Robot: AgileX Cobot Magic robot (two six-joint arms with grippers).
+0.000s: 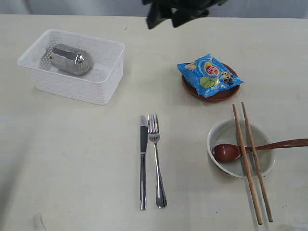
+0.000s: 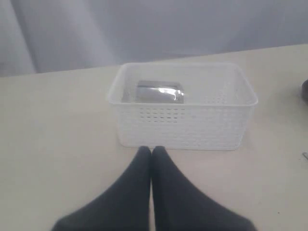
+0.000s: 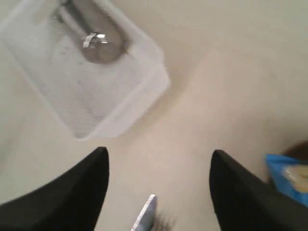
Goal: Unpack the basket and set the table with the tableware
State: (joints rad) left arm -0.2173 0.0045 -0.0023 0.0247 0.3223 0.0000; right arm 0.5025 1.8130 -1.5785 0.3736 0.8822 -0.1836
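In the basket (image 1: 103,91), at the table's (image 1: 72,159) left, only the drinks can is left, lying on its side. Knife (image 1: 143,144), fork (image 1: 153,127), bowl (image 1: 219,127) and plate (image 1: 216,97) are out. Step in hand looks like the right arm withdrawing empty. Right gripper (image 3: 159,153) hangs spread wide, empty, between basket and plate. Left gripper (image 2: 152,150) is pinched closed on nothing, facing the basket's side. Next probably needs: move right arm out of view, leave the can lying in the basket.
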